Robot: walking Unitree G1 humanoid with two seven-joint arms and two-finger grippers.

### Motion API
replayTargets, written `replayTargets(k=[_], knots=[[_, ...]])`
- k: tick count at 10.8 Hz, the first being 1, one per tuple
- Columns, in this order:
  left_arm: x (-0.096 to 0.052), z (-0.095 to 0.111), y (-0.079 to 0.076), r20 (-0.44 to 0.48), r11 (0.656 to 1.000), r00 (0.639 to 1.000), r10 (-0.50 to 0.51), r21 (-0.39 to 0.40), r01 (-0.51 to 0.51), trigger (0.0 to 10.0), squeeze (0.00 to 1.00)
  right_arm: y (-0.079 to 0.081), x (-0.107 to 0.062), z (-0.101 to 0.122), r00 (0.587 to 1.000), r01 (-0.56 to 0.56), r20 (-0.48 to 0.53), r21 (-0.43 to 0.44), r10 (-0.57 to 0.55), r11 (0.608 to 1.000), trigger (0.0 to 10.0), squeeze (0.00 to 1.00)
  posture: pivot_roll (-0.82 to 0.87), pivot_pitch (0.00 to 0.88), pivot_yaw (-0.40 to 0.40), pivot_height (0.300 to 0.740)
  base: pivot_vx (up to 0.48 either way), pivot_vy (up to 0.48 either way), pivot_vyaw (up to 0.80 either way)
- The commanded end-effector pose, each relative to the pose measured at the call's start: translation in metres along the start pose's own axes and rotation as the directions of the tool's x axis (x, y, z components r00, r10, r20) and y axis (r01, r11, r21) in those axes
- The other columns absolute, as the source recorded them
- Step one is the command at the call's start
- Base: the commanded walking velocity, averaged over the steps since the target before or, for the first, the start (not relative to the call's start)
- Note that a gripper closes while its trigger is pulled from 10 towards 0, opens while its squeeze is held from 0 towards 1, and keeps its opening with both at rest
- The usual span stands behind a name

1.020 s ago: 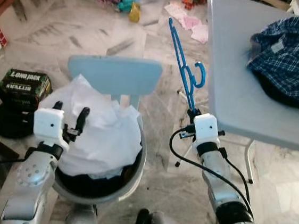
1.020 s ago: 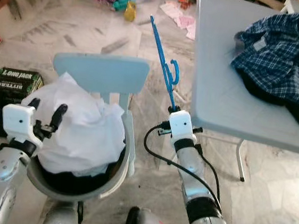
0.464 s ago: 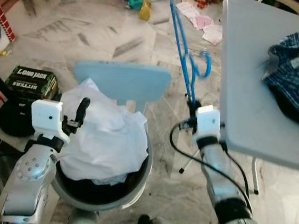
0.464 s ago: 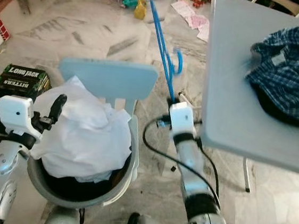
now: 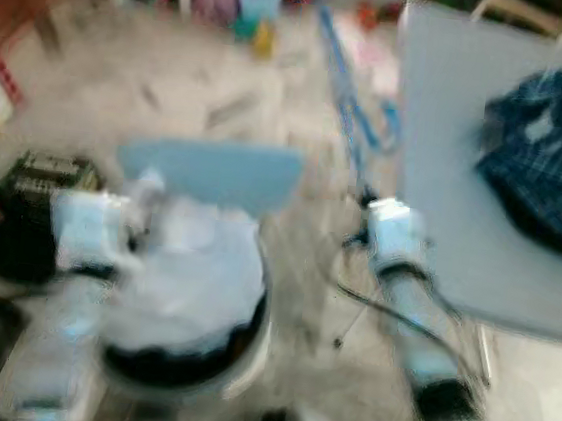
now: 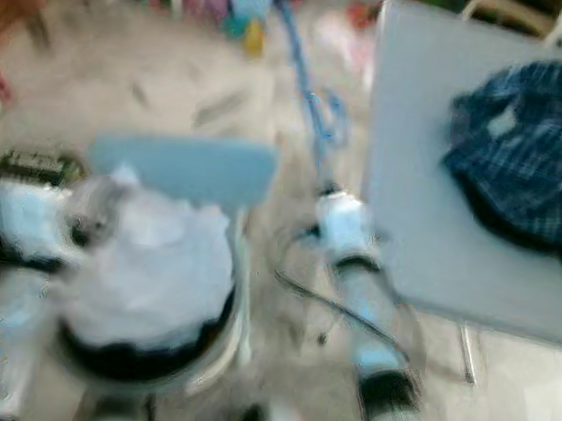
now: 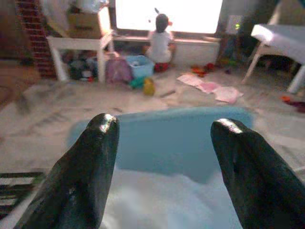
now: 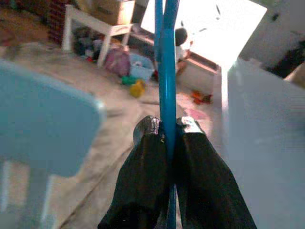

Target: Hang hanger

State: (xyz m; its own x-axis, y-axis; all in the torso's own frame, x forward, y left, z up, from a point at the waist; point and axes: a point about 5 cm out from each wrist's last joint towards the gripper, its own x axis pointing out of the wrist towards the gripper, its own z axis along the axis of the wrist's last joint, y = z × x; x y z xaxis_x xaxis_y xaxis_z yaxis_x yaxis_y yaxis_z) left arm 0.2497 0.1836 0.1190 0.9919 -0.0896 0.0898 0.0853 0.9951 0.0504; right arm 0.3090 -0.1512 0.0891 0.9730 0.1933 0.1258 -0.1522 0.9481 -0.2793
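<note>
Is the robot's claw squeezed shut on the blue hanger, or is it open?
Shut. In the right wrist view, the right claw has both black fingers pressed against the blue hanger, which runs up between them with no gap.

Bare floor strip (image 5: 308,244) between chair back (image 5: 210,171) and grey table (image 5: 440,137): passable, narrow. White laundry (image 5: 189,271) heaped in basket blocks space ahead of left gripper (image 7: 164,138). Plaid shirt (image 5: 554,149) occupies table's far right. Head views blurred.
</note>
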Motion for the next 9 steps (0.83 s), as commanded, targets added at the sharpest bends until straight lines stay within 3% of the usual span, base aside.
replayTargets(k=[1,3,9], knots=[[-0.002,0.002,0.011,-0.002,0.999,0.999,0.033,0.029,-0.033,10.0,0.0,0.005,0.006,0.009,0.999,-0.005,0.04,0.013,0.005,1.0,10.0,0.0,0.13,0.172,-0.11,0.74,0.394,0.0,0.0],[-0.002,0.002,0.011,-0.004,0.999,0.999,0.036,0.031,-0.036,10.0,0.0,0.006,0.006,0.009,0.999,-0.008,0.037,0.011,0.008,1.0,10.0,0.0,0.13,0.171,-0.108,0.74,0.379,0.0,0.0],[-0.012,-0.021,0.012,-0.102,0.987,0.987,0.122,0.12,-0.11,10.0,0.0,0.007,0.003,0.005,1.0,-0.02,0.022,0.003,0.02,1.0,10.0,0.0,0.14,0.181,-0.116,0.74,0.0,0.0,0.0]])
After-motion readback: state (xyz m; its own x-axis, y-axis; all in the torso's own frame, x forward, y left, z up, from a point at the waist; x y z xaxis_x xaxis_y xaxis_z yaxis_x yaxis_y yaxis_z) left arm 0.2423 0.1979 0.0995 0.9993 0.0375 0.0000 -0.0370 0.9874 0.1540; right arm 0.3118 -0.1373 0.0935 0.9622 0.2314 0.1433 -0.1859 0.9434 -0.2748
